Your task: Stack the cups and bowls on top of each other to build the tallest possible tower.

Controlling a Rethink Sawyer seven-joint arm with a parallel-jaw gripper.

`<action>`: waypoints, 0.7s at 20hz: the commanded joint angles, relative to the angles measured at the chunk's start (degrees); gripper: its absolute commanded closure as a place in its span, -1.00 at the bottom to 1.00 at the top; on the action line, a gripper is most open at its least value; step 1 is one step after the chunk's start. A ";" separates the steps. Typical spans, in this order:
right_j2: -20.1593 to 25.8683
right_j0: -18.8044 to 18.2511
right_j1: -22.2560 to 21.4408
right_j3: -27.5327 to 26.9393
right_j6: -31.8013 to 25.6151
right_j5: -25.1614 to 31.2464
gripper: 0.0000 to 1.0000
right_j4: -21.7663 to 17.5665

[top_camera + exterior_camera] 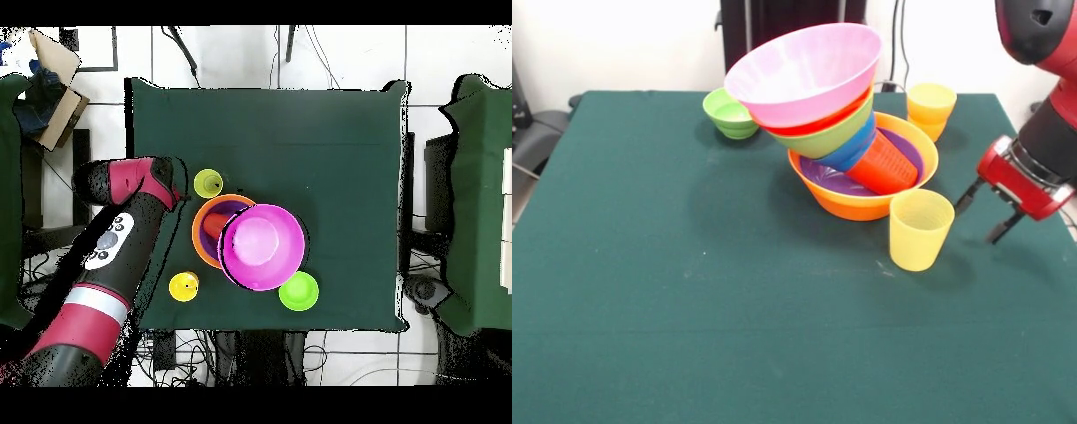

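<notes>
The tower leans to the left: a large orange bowl (852, 205) holds a shallow purple bowl (834, 179) and a tilted red-orange cup (887, 165). Blue (852, 150), green (830, 137) and red-orange (817, 124) bowls and a large pink bowl (808, 71) are nested on the cup. A paler yellow cup (920, 229) stands upright in front of the tower. A yellow cup (930, 108) stands behind it. A small green bowl (730, 113) sits at the back left. My gripper (977, 225) is open and empty, right of the paler cup. In the overhead view the gripper (180, 193) is beside the paler cup (208, 183).
The green table (689, 291) stretches wide in front and to the left of the tower. In the overhead view the pink bowl (263, 246) overhangs the orange bowl (203, 235). The yellow cup (184, 287) and the small green bowl (298, 291) sit near the back edge.
</notes>
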 commanded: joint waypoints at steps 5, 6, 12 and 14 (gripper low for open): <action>10.37 -3.08 -4.78 2.05 5.46 3.86 -1.00 2.47; 9.98 -3.14 -4.62 1.61 5.72 4.22 -1.00 2.34; 7.24 -3.55 -3.38 -1.55 7.10 7.54 -1.00 0.94; 6.67 -3.45 -3.39 -1.55 7.25 8.16 -1.00 0.55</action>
